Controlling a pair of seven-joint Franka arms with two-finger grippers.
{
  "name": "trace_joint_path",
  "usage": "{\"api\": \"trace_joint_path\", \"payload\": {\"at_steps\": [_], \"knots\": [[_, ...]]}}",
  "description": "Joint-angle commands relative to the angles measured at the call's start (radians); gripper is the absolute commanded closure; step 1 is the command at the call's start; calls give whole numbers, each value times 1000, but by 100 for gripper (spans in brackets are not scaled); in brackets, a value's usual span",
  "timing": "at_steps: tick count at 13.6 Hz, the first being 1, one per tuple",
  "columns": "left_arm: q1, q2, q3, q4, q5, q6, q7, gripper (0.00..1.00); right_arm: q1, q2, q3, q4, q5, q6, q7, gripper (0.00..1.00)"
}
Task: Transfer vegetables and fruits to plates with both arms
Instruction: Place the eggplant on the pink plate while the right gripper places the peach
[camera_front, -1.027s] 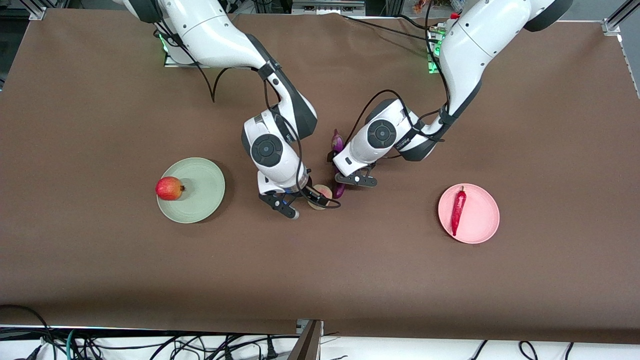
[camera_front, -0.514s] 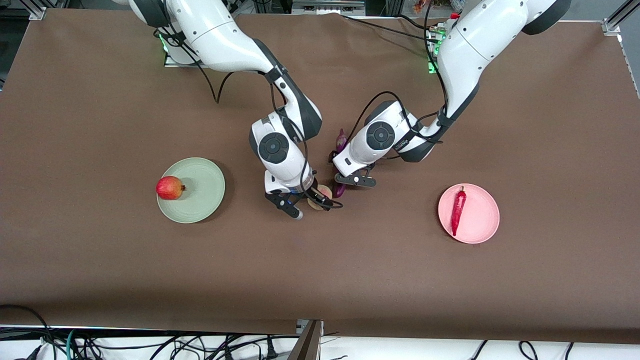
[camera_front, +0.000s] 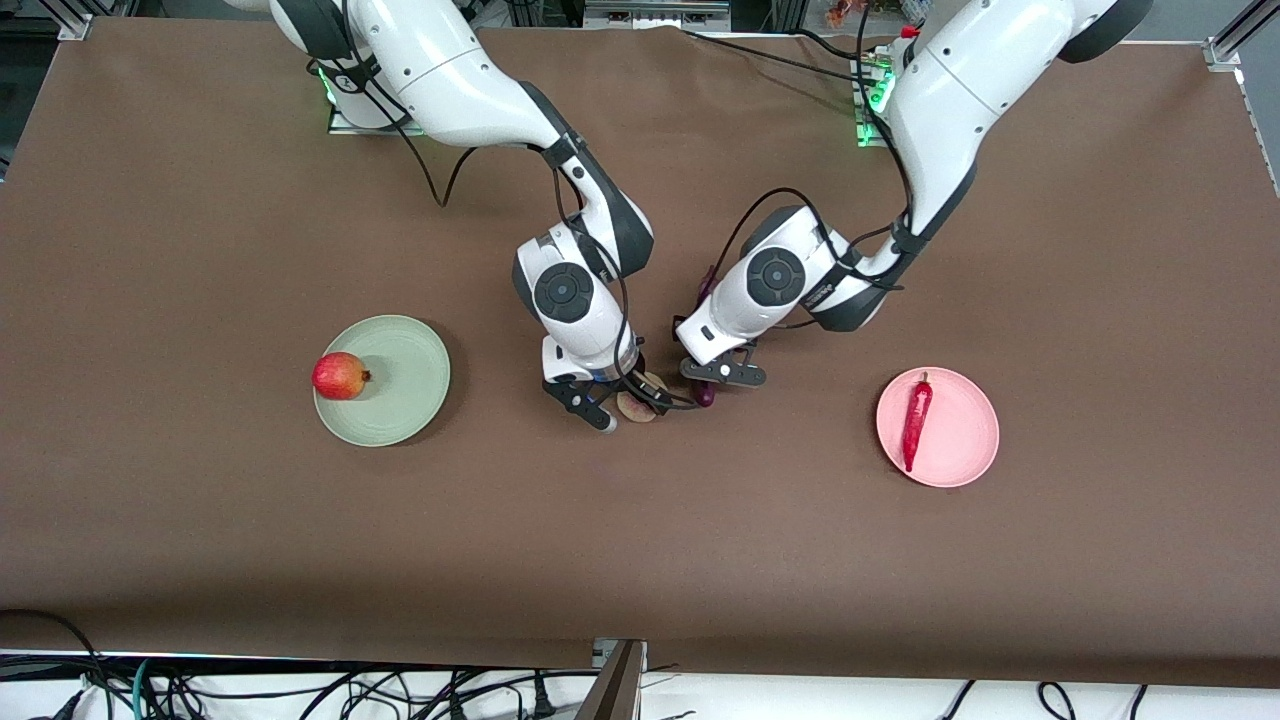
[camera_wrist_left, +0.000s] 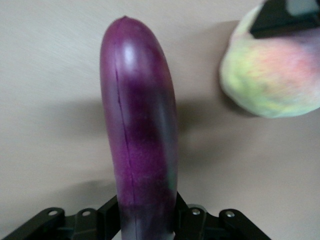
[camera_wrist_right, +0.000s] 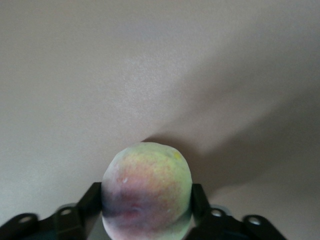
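Note:
At the middle of the table my left gripper (camera_front: 722, 372) (camera_wrist_left: 146, 219) is shut on the purple eggplant (camera_front: 705, 394) (camera_wrist_left: 140, 125), its fingers pressing both sides of its middle. Beside it, my right gripper (camera_front: 622, 400) (camera_wrist_right: 146, 212) is shut on the tan-yellow fruit with a pink blush (camera_front: 636, 406) (camera_wrist_right: 146, 190) (camera_wrist_left: 272, 75). The red fruit (camera_front: 339, 375) lies on the rim of the pale green plate (camera_front: 412, 385) toward the right arm's end. The red chili (camera_front: 915, 420) lies on the pale pink plate (camera_front: 968, 432) toward the left arm's end.
A brown cloth (camera_front: 200, 520) covers the whole table. The two wrists stand close together, with the eggplant and the held fruit almost touching. Cables (camera_front: 300, 690) hang along the edge nearest the front camera.
Both grippers have closed: the right one on the tan-yellow fruit, the left one on the eggplant. Both wrists have shifted a little toward the left arm's end, and the eggplant with them.

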Motion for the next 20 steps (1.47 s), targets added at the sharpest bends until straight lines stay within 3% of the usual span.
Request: {"api": "trace_joint_path", "payload": {"at_steps": [1, 3, 6, 10, 14, 18, 19, 20], "knots": [[125, -94, -6, -8, 20, -129, 223, 92, -9, -5, -4, 22, -10, -13, -27, 72], [181, -114, -5, -8, 20, -149, 337, 92, -27, -23, -7, 29, -8, -104, -60, 81], [257, -126, 1, 41, 20, -218, 435, 90, -119, -112, -3, 29, 3, -277, -197, 81], [309, -115, 72, 114, 70, -298, 608, 88, -215, -201, -28, -3, -2, -508, -522, 79], [338, -88, 167, 143, 89, -295, 818, 86, -216, -292, -169, -194, 1, -505, -879, 75], [369, -58, 167, 137, 61, -296, 842, 80, -216, -353, -257, -366, 3, -456, -1096, 72], [369, -48, 167, 137, 43, -300, 844, 68, -218, -364, -266, -421, 4, -410, -1131, 67], [370, -43, 167, 135, 35, -301, 844, 22, -222, -378, -269, -476, 9, -346, -1166, 66]]}}
